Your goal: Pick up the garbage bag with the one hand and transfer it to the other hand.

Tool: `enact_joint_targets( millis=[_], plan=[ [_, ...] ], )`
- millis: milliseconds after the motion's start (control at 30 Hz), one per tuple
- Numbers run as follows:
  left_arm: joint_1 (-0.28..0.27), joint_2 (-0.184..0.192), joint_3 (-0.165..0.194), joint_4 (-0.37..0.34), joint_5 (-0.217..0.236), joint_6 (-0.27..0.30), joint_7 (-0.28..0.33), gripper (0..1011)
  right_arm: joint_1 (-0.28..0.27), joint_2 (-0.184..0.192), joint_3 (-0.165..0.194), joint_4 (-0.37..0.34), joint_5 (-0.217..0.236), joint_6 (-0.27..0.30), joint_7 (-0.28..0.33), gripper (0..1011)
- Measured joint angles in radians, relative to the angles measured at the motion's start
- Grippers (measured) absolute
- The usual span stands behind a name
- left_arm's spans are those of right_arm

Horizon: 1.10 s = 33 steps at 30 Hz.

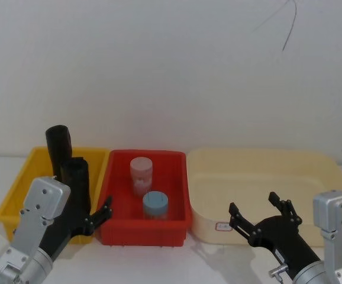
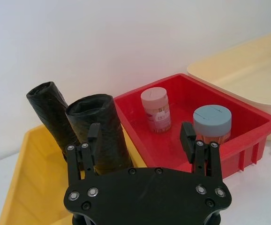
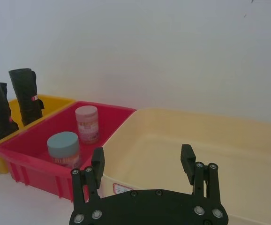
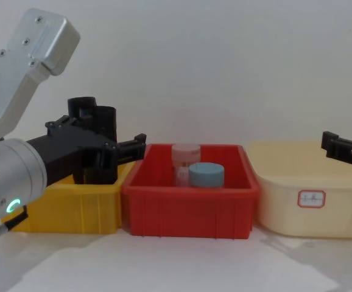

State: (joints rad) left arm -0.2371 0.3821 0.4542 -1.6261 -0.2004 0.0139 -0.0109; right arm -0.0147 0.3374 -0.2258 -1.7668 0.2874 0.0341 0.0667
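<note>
Upright garbage bag (image 1: 78, 180) in yellow bin (image 1: 15, 192)

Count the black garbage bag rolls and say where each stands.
2. Both stand in the yellow bin: the nearer roll just ahead of the left gripper, the farther roll behind it.

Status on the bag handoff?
Left gripper open at the nearer garbage bag in the yellow bin, not gripping. Right gripper open, by the cream bin. Second roll stands close behind.
</note>
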Motion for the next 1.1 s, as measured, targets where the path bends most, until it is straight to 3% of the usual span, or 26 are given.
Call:
enact_joint_targets(
  millis=[700, 1100],
  plan=[
    [-0.004, -0.002, 0.000, 0.002, 0.000, -0.001, -0.003, 1002, 0.000, 0.000, 0.000, 0.000, 0.000, 0.000, 0.000, 1000],
    [-0.082, -0.047, 0.030, 0.073, -0.001, -0.052, -0.072, 1001, 0.000, 0.000, 0.000, 0.000, 0.000, 0.000, 0.000, 1000]
  ],
)
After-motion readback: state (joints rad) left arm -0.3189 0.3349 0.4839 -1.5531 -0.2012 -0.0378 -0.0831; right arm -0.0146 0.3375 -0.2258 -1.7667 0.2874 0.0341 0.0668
